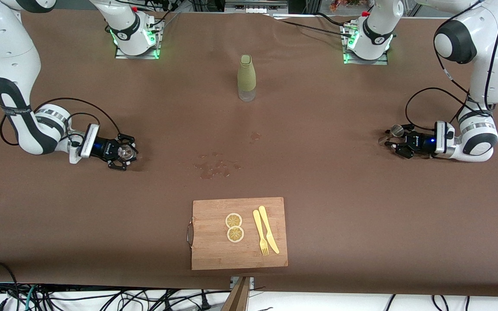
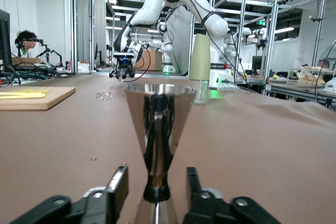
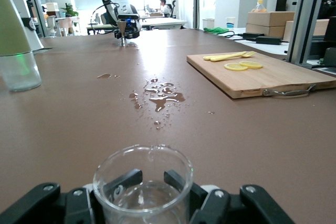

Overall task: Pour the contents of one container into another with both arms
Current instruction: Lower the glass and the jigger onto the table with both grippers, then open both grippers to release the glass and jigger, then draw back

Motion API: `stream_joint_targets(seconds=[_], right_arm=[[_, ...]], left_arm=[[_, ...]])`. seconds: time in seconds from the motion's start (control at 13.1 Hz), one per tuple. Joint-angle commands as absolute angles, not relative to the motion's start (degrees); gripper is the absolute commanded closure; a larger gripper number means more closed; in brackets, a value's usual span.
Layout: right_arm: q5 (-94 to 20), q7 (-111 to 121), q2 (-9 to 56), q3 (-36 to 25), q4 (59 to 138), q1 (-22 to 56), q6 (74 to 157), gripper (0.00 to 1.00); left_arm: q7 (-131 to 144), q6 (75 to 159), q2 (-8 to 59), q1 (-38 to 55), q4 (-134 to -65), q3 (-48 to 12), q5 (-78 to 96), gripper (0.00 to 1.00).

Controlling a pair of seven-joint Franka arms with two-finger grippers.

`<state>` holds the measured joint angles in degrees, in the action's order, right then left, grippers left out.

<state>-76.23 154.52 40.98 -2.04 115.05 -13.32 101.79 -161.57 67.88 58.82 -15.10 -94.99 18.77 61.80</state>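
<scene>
the glass cup [image 3: 143, 188] is pinched between the fingers of the right gripper [image 1: 123, 152], low at the right arm's end of the table [image 1: 318, 181]. the jigger [image 2: 157, 145] is seen upright between the spread fingers of the left gripper [image 1: 398, 139], untouched by them.

Even, bright overhead light fills the front view; the brown surface [image 1: 318, 194] shows no glare and shadows are soft and short, a faint one under the bottle [image 1: 246, 77]. Green lamps glow at both arm bases along the top of the frame. In the left wrist view ceiling strip lights flare white in the upper part, and the jigger [image 2: 156, 135] mirrors them in dark and bright streaks; its lower end is blurred. In the right wrist view the windows at the top are blown out, the cup [image 3: 143, 182] rim glints, and the spill [image 3: 160, 95] shines.
</scene>
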Motion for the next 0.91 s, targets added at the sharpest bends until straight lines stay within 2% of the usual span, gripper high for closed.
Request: stream_joint_targets(seconds=[0.0, 0.23, 0.46, 0.84], right_arm=[[-73.1, 156.8, 42.0, -3.5, 114.3, -13.9, 99.9, 0.72], [-72.6, 157.0, 43.5, -4.4, 114.4, -13.9, 99.3, 0.70], [-72.5, 157.0, 43.9, -4.5, 114.6, -13.8, 99.2, 0.66], [-72.5, 156.7, 43.7, -5.4, 114.5, -13.8, 99.0, 0.17]], left_arm=[[-170.4, 71.2, 59.6, -14.5, -91.4, 20.4, 58.8, 0.00], [-153.2, 74.3, 58.8, -14.4, -85.4, 21.9, 49.7, 0.00], [-134.0, 75.8, 55.1, -13.6, -82.3, 22.1, 43.2, 0.00], [-103.5, 75.8, 44.4, -8.6, -81.9, 22.1, 32.5, 0.00]])
